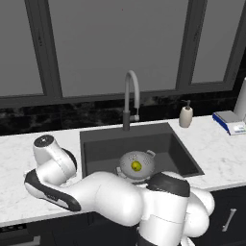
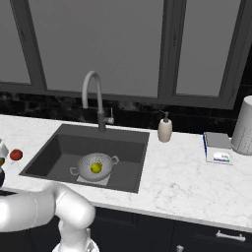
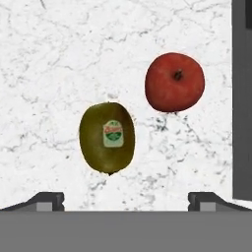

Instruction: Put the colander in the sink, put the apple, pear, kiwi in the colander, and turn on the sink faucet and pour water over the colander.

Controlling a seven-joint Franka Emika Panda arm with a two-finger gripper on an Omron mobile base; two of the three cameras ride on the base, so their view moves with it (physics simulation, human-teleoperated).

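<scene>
The silver colander (image 1: pixel 137 166) (image 2: pixel 96 166) sits in the dark sink (image 1: pixel 105 149) (image 2: pixel 59 152) on a light plate. The yellow-green pear (image 1: pixel 136 166) (image 2: pixel 96 168) lies inside it. The olive-brown kiwi (image 3: pixel 107 138), with a small sticker, and the red apple (image 3: pixel 174 82) (image 2: pixel 16 154) lie a little apart on the white marble counter left of the sink. My gripper (image 3: pixel 126 202) hangs open above them, the kiwi ahead of its fingertips (image 3: pixel 47 201) and nothing held. The grey gooseneck faucet (image 1: pixel 130 96) (image 2: pixel 93 96) stands behind the basin; no water runs.
A beige soap dispenser (image 1: pixel 186 115) (image 2: pixel 165 129) stands right of the faucet. Further right sit a blue-and-white scale (image 1: pixel 229 122) (image 2: pixel 216 147) and a tall light cylinder (image 2: pixel 243 125). The sink's dark edge (image 3: pixel 242 98) runs close beside the apple.
</scene>
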